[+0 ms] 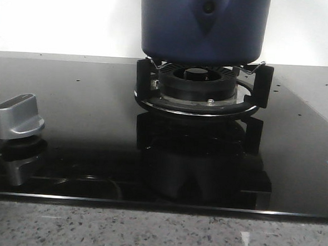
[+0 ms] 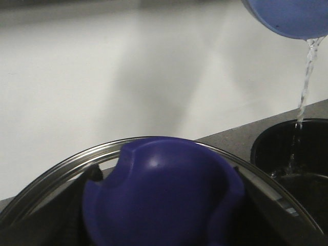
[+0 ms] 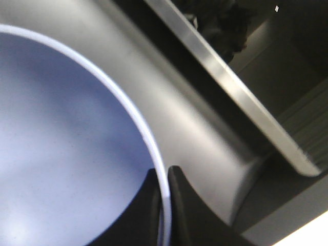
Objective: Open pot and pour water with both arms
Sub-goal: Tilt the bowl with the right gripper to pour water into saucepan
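The pot (image 1: 203, 25), dark navy and round, stands on the burner at the top of the front view, where no gripper shows. In the left wrist view its open dark mouth (image 2: 289, 154) takes a thin stream of water (image 2: 306, 77) falling from a tilted lighter-blue bowl (image 2: 292, 15). My left gripper (image 2: 165, 210) is shut on the navy knob (image 2: 164, 189) of the steel-rimmed lid (image 2: 56, 174), held off to the side of the pot. My right gripper (image 3: 165, 179) is shut on the white rim of the bowl (image 3: 66, 143), one finger inside and one outside.
The black burner ring and grate (image 1: 196, 91) sit on a glossy black glass cooktop (image 1: 97, 124). A silver control knob (image 1: 18, 117) stands at the left. A speckled stone counter edge (image 1: 146, 233) runs along the front. A white wall is behind.
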You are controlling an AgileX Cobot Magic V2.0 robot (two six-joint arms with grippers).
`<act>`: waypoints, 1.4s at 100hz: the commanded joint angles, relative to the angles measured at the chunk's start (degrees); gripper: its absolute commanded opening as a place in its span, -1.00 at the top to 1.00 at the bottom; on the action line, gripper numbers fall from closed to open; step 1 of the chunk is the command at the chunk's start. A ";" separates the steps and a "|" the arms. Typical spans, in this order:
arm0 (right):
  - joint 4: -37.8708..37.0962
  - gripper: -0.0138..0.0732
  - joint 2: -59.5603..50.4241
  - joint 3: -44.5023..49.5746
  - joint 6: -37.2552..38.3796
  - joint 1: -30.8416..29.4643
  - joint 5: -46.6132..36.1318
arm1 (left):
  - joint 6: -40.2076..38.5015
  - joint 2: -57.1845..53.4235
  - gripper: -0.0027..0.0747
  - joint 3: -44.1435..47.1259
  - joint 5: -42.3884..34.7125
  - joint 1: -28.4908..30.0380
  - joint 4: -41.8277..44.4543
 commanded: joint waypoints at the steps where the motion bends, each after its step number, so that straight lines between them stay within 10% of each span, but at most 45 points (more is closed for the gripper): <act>1: -4.90 0.79 -2.71 -1.74 0.50 -0.05 -2.35 | 0.01 -1.69 0.26 -1.90 2.05 0.11 -2.26; 46: -8.15 0.79 -2.71 -1.74 0.50 -0.05 -5.23 | 0.01 -1.69 0.26 -1.90 2.05 0.11 -2.26; 88: 3.36 0.79 -2.58 -1.74 0.58 0.43 4.33 | 0.01 -1.69 0.26 -1.90 2.05 0.11 -2.26; 140: -7.55 0.79 -2.69 -1.97 0.71 0.43 -2.88 | 0.01 -1.69 0.26 -1.90 2.05 0.11 -2.26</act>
